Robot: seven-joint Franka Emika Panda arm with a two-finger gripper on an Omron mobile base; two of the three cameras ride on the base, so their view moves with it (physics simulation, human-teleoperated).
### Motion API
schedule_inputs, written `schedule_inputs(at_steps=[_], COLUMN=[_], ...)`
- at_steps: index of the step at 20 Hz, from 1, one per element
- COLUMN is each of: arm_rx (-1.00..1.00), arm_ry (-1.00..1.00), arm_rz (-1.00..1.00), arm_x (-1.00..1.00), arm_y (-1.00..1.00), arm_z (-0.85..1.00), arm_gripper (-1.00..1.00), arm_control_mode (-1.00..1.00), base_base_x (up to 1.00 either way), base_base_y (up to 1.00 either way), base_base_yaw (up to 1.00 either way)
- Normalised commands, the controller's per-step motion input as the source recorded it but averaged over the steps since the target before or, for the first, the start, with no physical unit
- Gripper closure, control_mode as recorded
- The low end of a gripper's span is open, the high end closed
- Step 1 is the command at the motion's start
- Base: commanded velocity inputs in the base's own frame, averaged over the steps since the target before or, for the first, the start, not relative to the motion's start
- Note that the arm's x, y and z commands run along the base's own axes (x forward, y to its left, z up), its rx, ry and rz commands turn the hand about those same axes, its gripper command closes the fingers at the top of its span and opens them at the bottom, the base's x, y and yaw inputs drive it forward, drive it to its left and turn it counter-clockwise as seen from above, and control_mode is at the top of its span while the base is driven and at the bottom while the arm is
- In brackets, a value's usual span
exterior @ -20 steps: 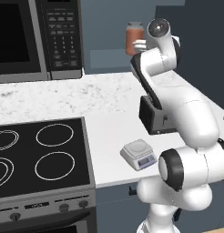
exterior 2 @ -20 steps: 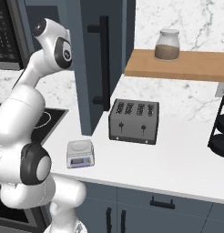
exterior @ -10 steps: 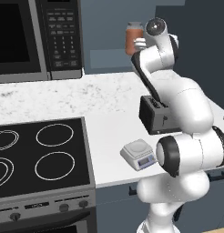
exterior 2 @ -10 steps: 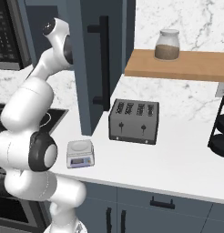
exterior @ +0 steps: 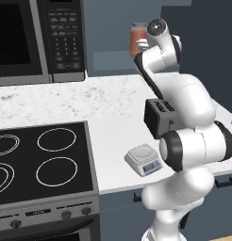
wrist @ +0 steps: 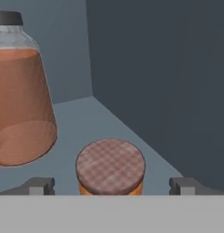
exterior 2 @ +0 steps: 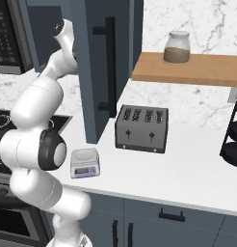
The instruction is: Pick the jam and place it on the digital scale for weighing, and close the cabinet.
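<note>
White marble counter (exterior 2: pixel 188 164) runs across your kitchen, with the black stove (exterior: pixel 37 164) at its left end and the microwave (exterior: pixel 40 40) above that. Your slate-blue cabinet (exterior 2: pixel 108 58) stands with its door swung out, the dark bar handle (exterior 2: pixel 110 67) facing the right base camera. That same camera gives you the wooden shelf (exterior 2: pixel 188 70) with a grey-lidded jar (exterior 2: pixel 177 47) on it, and the toaster (exterior 2: pixel 141 128) face-on; from the left base camera the toaster (exterior: pixel 158 117) is half hidden behind the arm.

Your arm rises from the base, bends up over the counter and reaches high into the open cabinet. From the left you can see a tall orange-brown jar (exterior: pixel 138 38) just beside the wrist.

The scale (exterior: pixel 144 160) sits near the counter's front edge, in front of the toaster, its plate bare; the right base camera shows it (exterior 2: pixel 85 162) beside the arm's elbow.

The hand camera lets you see inside the cabinet: the tall jar (wrist: pixel 20 91) stands at left, and the jam (wrist: pixel 110 167) sits on the cabinet floor, between the fingertips (wrist: pixel 38 185). Your gripper (wrist: pixel 111 186) is spread wide, the tips well clear of the jam on both sides, nothing held.
</note>
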Motion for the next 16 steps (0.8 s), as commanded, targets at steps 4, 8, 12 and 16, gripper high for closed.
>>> schedule_inputs(at_steps=[4, 8, 12, 16], arm_rx=[0.0, 0.0, 0.0, 0.0], arm_ry=[0.01, 0.0, 0.0, 0.0], arm_rz=[-0.01, -0.01, -0.01, -0.01], arm_x=[0.17, 0.12, 0.05, 0.1], arm_y=[-0.05, -0.12, -0.15, -0.02], arm_z=[-0.15, -0.08, -0.1, -0.18], arm_gripper=[-1.0, -1.0, -1.0, 1.0], arm_control_mode=[-1.0, -1.0, -1.0, -1.0], base_base_x=[0.0, 0.0, 0.0, 0.0], base_base_y=[0.0, 0.0, 0.0, 0.0], base_base_yaw=[0.0, 0.0, 0.0, 0.0])
